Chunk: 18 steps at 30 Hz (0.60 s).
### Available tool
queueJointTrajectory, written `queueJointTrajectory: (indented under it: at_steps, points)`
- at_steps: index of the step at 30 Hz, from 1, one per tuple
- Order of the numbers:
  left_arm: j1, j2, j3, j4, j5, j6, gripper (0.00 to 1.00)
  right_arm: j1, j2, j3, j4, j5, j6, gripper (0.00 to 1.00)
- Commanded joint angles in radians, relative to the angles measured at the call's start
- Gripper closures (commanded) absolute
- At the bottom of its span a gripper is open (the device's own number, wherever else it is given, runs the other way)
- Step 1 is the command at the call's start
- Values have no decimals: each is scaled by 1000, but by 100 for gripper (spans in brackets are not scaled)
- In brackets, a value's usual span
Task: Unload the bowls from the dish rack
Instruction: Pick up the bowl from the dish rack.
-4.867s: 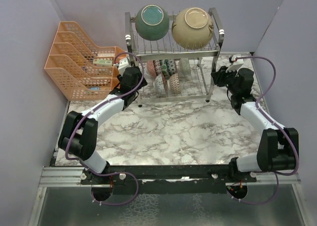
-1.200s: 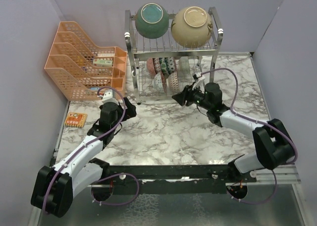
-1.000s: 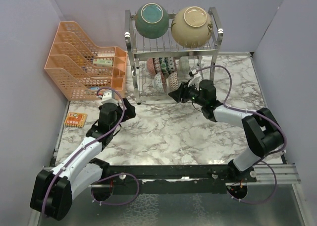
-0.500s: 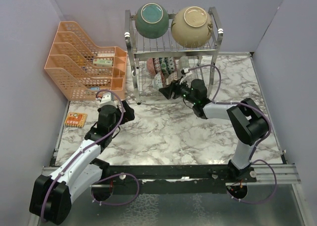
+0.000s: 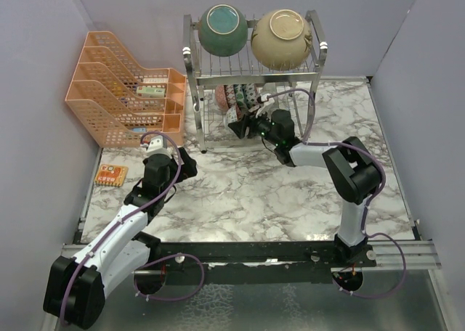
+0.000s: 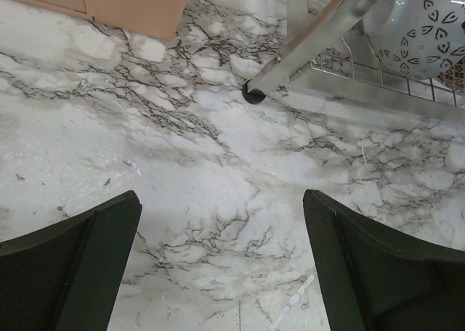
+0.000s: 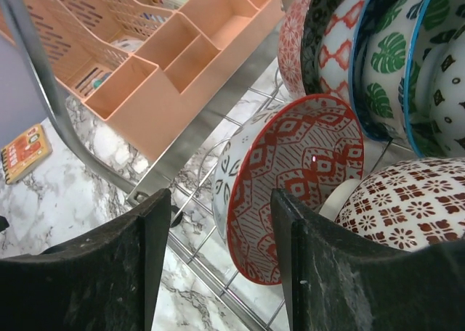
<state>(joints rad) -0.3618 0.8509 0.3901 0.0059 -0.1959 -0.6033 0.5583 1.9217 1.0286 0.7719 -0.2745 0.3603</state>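
Right gripper (image 7: 218, 200) spread at dish rack (image 7: 211, 120); left gripper (image 6: 221, 200) spread wide
Glossy red-patterned bowl (image 7: 298, 178) dead ahead; orange mesh organizer (image 7: 182, 62) beyond, left

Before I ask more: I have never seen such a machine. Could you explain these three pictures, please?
It is a robot with two arms fixed at the near edge of a table. The wide picture is taken from above and behind. The other two come from a camera on each wrist, so the dark shapes there are its own fingers. On the table stand a metal dish rack and an orange organizer. A teal bowl and a cream bowl sit on the rack's top shelf; small patterned bowls stand below. The right gripper is open at a red-patterned bowl. The left gripper is open above the table. Nothing is held.
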Motion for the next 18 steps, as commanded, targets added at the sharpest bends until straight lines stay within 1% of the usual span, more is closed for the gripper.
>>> queueJointTrajectory:
  at_steps: [1, 5, 7, 11, 15, 18]
  points:
    - [4, -3, -8, -1, -12, 10, 3, 8, 36, 46, -18, 18, -13, 45]
    - [4, -2, -10, -2, -13, 10, 3, 9, 43, 59, -23, 9, -4, 53]
    - [5, 2, -13, 4, -13, 10, 3, 8, 43, 57, -20, 0, 6, 62]
    - [5, 17, -11, 11, -3, 14, 3, 8, 48, 63, -22, -6, 21, 69]
    - [5, 17, -12, 9, -3, 13, 3, 8, 51, 72, -31, -16, 28, 85]
    - [6, 14, -13, 8, -4, 14, 3, 9, 56, 78, -34, -27, 36, 93]
